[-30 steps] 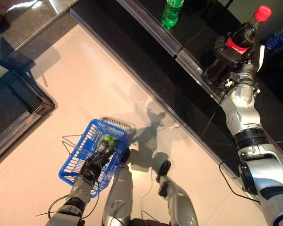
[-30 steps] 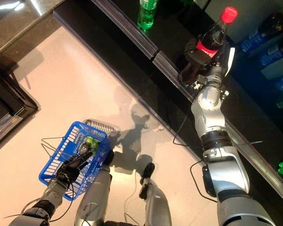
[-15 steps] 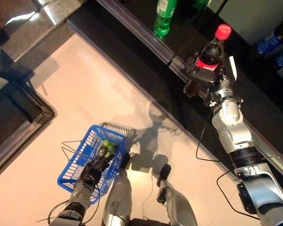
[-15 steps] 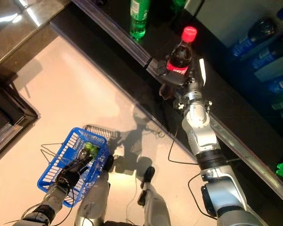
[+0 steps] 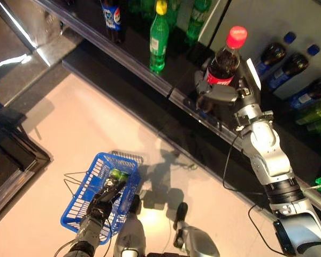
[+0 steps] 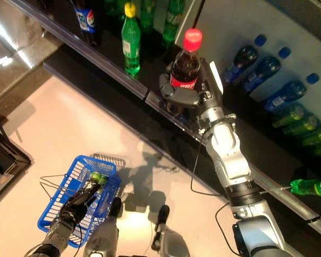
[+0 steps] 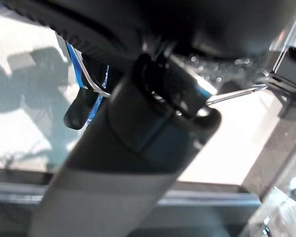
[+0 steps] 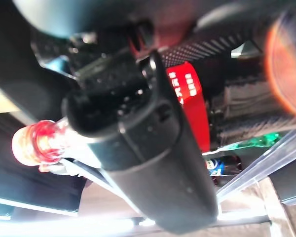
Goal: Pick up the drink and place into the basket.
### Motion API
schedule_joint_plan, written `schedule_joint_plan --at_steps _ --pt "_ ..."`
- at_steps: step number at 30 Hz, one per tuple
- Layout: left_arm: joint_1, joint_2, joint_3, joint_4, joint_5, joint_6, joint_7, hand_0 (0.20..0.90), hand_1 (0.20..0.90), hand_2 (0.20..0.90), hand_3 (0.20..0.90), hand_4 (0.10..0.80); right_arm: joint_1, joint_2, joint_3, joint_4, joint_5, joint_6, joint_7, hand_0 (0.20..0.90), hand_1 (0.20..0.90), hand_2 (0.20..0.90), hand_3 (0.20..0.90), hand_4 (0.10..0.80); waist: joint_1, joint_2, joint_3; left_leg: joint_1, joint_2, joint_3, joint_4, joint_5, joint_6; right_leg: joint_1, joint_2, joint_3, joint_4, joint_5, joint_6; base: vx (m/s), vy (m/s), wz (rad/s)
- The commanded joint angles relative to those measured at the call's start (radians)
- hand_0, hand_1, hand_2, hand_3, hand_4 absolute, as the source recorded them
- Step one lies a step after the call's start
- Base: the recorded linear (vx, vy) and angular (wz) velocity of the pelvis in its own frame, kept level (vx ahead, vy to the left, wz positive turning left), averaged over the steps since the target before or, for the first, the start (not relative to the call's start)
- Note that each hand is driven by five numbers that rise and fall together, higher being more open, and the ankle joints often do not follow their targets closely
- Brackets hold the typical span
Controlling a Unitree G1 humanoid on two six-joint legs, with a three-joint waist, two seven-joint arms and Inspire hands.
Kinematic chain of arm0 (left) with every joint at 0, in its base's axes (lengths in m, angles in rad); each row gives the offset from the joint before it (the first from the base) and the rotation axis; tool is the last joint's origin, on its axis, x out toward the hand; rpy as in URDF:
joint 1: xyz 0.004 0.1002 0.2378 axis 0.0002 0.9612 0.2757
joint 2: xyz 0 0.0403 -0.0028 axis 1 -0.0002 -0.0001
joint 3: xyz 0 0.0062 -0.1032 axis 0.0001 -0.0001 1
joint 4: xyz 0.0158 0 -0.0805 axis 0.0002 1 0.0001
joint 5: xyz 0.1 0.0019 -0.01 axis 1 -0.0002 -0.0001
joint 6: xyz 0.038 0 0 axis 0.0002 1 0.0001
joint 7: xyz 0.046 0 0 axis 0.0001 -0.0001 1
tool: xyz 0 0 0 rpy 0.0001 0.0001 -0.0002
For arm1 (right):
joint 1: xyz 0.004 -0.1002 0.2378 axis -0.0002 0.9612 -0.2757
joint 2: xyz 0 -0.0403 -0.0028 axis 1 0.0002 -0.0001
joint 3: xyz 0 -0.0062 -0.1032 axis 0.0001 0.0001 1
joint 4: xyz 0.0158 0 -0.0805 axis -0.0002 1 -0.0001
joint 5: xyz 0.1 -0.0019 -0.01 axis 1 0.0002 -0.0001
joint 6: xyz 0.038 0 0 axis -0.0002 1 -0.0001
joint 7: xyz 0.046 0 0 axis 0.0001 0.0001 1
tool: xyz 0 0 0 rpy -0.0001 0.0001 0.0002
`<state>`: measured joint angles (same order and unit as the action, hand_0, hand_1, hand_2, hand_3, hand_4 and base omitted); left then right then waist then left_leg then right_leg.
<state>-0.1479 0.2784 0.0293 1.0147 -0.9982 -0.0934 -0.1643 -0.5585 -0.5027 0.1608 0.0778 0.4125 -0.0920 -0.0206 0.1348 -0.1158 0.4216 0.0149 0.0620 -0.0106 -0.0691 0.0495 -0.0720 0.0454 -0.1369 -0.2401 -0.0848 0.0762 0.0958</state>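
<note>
My right hand [image 5: 220,92] is shut on a dark cola bottle [image 5: 222,60] with a red cap and red label, holding it upright in the air in front of the dark shelf [image 5: 123,59]. The bottle's red label [image 8: 187,98] also shows in the right wrist view, with my fingers curled round it. My left hand [image 5: 104,197] is shut on the thin wire handles of the blue basket [image 5: 80,211], which hangs low at the left above the floor. A green drink [image 5: 117,174] lies inside the basket. The left wrist view shows a wire handle [image 7: 93,84] under my fingers.
A green bottle with a yellow cap [image 5: 159,37] and a dark bottle with a blue label [image 5: 111,19] stand on the shelf. Blue-capped and green bottles [image 6: 262,69] lie in rows on the right. A dark cabinet corner [image 5: 10,155] stands at the left.
The camera has tilted up, so more of the shelf shows. My right hand has carried the cola bottle leftward and clear of the shelf. The basket hangs as before.
</note>
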Motion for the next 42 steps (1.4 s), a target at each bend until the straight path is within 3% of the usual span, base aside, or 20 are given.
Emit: schedule_joint_plan --at_steps 1,16,29,42 --pt "0.043 -0.038 -0.050 -0.089 -0.066 -0.079 -0.131 0.300 0.300 0.300 0.200 0.100 0.024 0.014 0.009 -0.082 0.004 -0.115 0.016 0.300 0.300 0.300 0.200 0.100 -0.002 0.028 -0.347 0.005 0.003 0.061 -0.018 -0.002 0.021 0.023 -0.028 -0.032 0.007 0.011 0.015 0.035 0.009 0.01" --pt "0.092 -0.062 -0.101 -0.432 -0.158 -0.086 -0.288 0.300 0.300 0.300 0.200 0.100 0.074 0.041 0.049 -0.084 0.013 -0.105 0.032 0.300 0.300 0.300 0.200 0.100 0.057 0.045 -0.359 0.030 0.004 0.020 -0.018 0.014 0.015 0.090 -0.015 -0.093 0.003 -0.006 -0.001 0.013 0.004 0.13" --pt "0.078 -0.013 -0.203 -0.863 -0.262 -0.045 -0.301 0.300 0.300 0.300 0.200 0.100 0.052 0.047 0.144 -0.090 0.005 -0.094 -0.009 0.300 0.300 0.300 0.200 0.100 0.119 0.037 -0.354 0.013 -0.005 -0.030 -0.018 0.032 0.013 0.112 -0.013 -0.150 0.002 -0.014 -0.002 0.011 0.002 0.16" --pt "0.015 0.029 -0.274 -1.141 -0.280 0.036 -0.357 0.300 0.300 0.300 0.200 0.100 0.029 0.055 0.213 -0.100 -0.018 -0.072 -0.012 0.300 0.300 0.300 0.200 0.100 0.145 0.033 -0.360 0.007 -0.011 -0.051 -0.018 0.034 0.013 0.120 -0.018 -0.172 0.001 -0.015 0.005 0.009 0.004 0.06"
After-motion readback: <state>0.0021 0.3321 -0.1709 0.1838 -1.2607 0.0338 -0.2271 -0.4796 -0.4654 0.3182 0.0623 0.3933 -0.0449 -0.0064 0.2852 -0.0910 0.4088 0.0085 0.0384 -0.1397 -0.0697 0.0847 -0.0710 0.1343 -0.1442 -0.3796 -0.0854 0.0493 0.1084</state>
